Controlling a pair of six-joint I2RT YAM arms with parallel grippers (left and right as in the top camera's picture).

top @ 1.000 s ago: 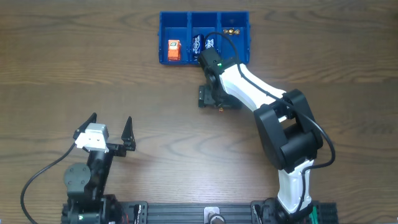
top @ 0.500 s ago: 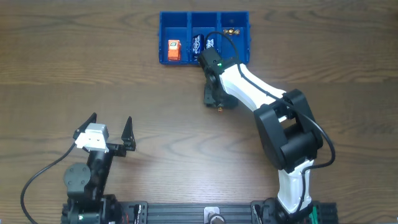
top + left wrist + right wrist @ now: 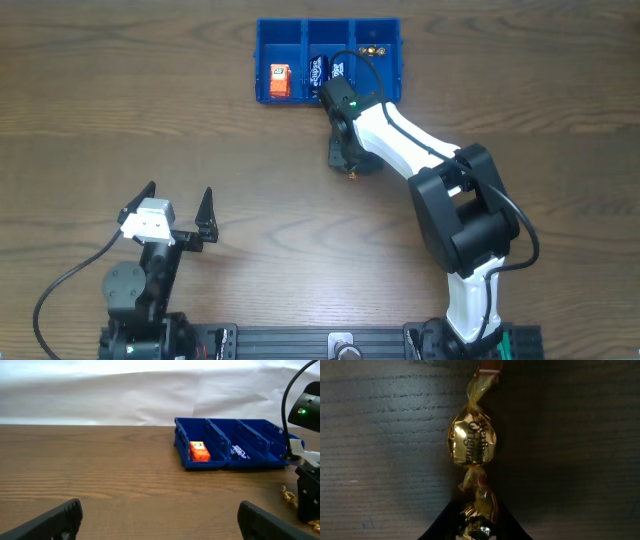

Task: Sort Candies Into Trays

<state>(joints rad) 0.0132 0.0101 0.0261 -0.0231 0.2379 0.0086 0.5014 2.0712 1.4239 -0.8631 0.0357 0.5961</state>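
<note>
Wood grain runs across the table (image 3: 120, 100), and against the middle of its far edge we find a blue tray (image 3: 259, 60) split into three compartments side by side. We see an orange candy (image 3: 279, 80) in the compartment toward the table's left edge, blue-wrapped candies (image 3: 328, 69) in the middle one, and a few small gold candies (image 3: 372, 47) in the one toward the right edge. Just on the near side of the tray, the right gripper (image 3: 348, 168) points down at the wood. A gold candy (image 3: 472, 437) lies there on the bare table outside the tray. We see the gripper's jaws pressed together on the round body of a second gold candy, while the first one stretches away from them along the surface. From the left wrist view we catch that same gold candy (image 3: 289, 495) low on the table beside the right gripper (image 3: 307, 495), with the blue tray (image 3: 205, 465) behind it. Well apart from all this, toward the near left corner of the table, the left gripper (image 3: 178, 190) hangs with its jaws spread wide and nothing between them.
</note>
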